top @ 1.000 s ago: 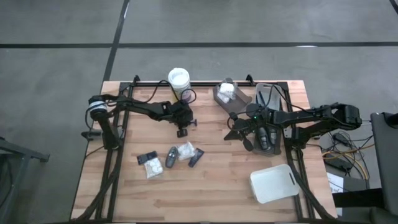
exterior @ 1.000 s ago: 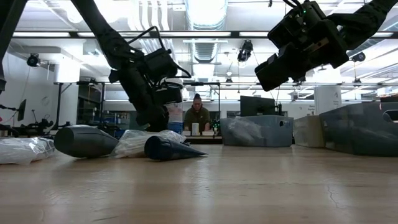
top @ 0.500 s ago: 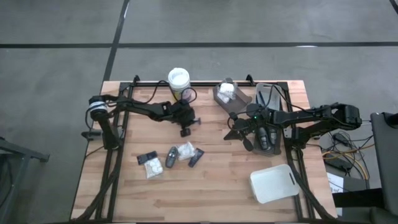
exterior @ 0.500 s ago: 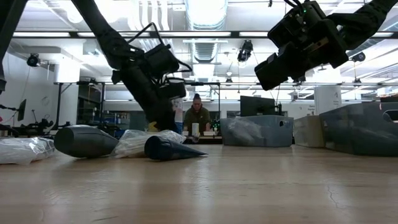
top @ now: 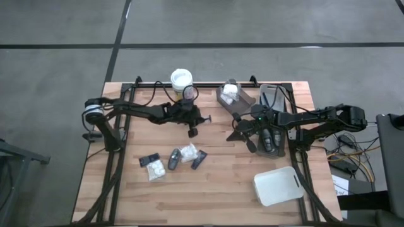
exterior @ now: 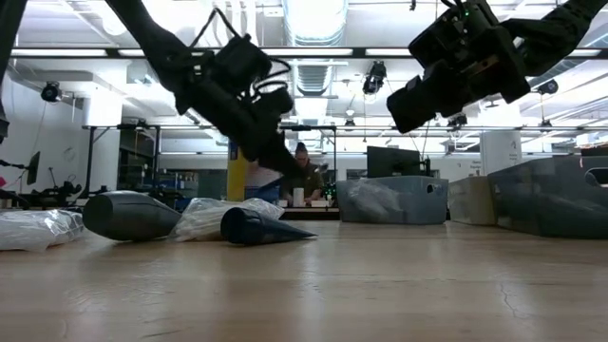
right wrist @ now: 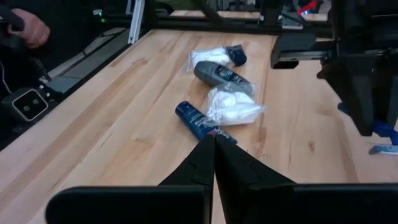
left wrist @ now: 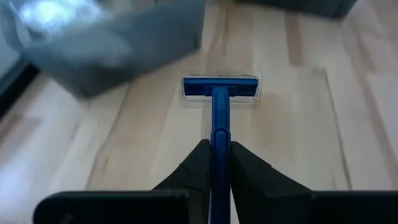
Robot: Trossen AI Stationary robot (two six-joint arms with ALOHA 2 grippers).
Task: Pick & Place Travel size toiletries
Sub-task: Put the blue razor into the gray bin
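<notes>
From above, the left gripper (top: 199, 120) hangs over the middle of the bench (top: 126, 189), carrying a blue razor (top: 206, 118) whose head sticks out toward the grey tray (top: 235, 99) at the far edge. That tray already holds a white packet, so I'd guess it is where the razor is headed. The right gripper (top: 243, 132) waits just beside the other grey tray (top: 273, 140), clear of the carrying arm's path. Nearer the front edge lies the loose cluster yet to be moved: a dark oval bottle (top: 173, 159), a white packet (top: 188, 151), a dark tube (top: 199, 159) and another packet (top: 153, 170). A white-lidded jar (top: 181, 81) stands at the back, and a white tray (top: 278, 185) sits near the front right corner.

At bench height, the left gripper (exterior: 275, 152) is lifted well off the wood, high enough to pass over the bottle (exterior: 128, 215), packet (exterior: 214, 217) and tube (exterior: 261, 228) lying on the surface. The right gripper (exterior: 418, 95) hangs higher.

Past the left wrist, the jaws pinch the razor (left wrist: 219, 99) by its handle, head pointing forward, so it should drop away cleanly when let go. The grey tray (left wrist: 106, 43) looms just ahead, blurred.

Past the right wrist, those jaws are pressed together on nothing, aimed at the cluster: the bottle (right wrist: 221, 73), a packet (right wrist: 233, 106) and the tube (right wrist: 196, 120). A person's hand (right wrist: 28, 28) shows beyond the bench edge.
</notes>
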